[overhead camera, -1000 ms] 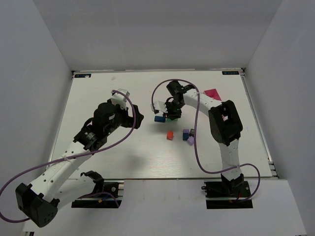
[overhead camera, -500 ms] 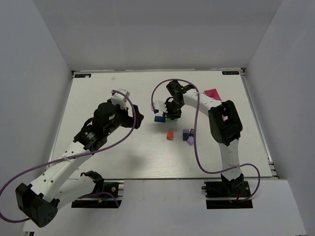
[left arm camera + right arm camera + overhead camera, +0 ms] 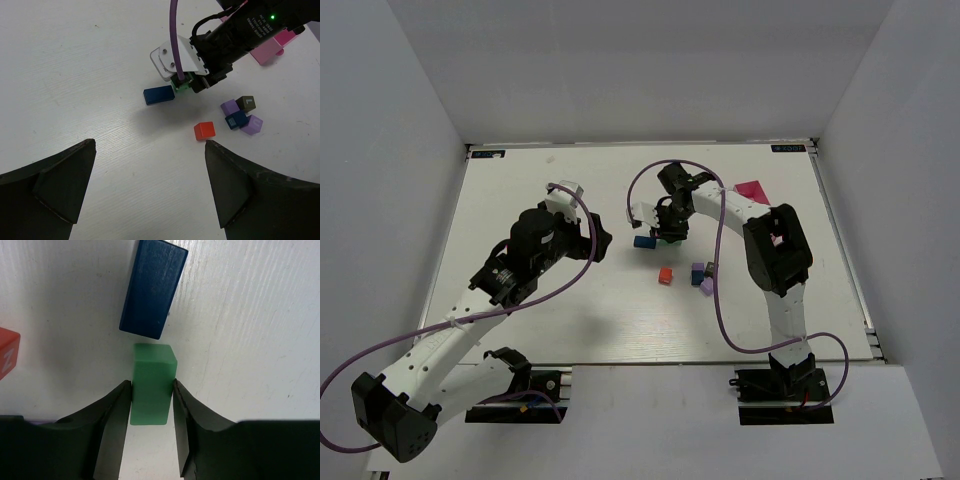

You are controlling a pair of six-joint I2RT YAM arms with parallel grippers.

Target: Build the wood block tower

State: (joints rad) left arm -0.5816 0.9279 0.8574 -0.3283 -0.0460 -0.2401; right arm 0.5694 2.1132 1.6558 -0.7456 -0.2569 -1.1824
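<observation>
— White tabletop (image 3: 540, 320) with a faint wood grain, plain grey walls (image 3: 640, 70) around it: that is what my feeds are showing.

— And the blocks?

— I am looking at small painted wooden pieces, matte, with squared edges. My right end effector (image 3: 151, 402) is pinching the green block (image 3: 152, 365), a short bar, with one black finger pressing on each long side. Its far end is poking out past the fingertips and stopping just short of the blue block (image 3: 152, 287), a longer dark bar lying flat, with a thin gap between the two.

— The others?

— The red block (image 3: 204, 131), a cube, is sitting alone, apart from that pair. Just beside it four pieces are huddling together: a purple block (image 3: 229, 106), a navy block (image 3: 236, 120), a lilac block (image 3: 251, 125) and a dark block (image 3: 246, 102) showing a letter. Behind my right arm the pink tray (image 3: 267, 49) is lying flat.

— Your left side?

— My left end effector (image 3: 150, 185) is hovering above the tabletop, fingers spread wide, gripping nothing, well apart from every block.
</observation>
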